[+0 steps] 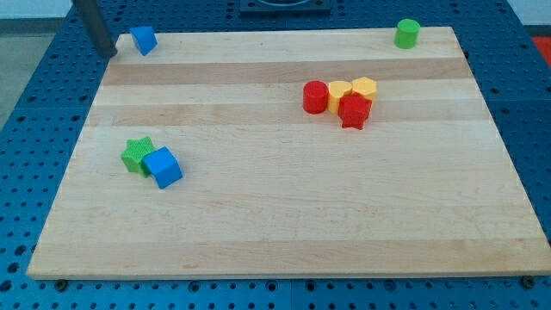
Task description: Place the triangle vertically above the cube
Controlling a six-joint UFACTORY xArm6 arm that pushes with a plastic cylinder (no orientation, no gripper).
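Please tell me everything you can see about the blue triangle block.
The blue triangle is a small, solid-coloured wedge-like block, plastic by its look. It lies flat at the wooden board's top-left corner in the view, near the edge. No other block touches it. My tip stands just to its left, apart from it.

My tip (108,52) sits at the desk's (284,215) top left corner, just left of the blue triangle (144,40) and apart from it. The blue cube (163,167) lies well below the triangle, touching a green star (135,154) on its left. Far right of the triangle stands a green cylinder (407,34). A red cylinder (316,97), two yellow blocks (339,91) (365,86) and a red star (354,110) cluster right of the cube, higher up.
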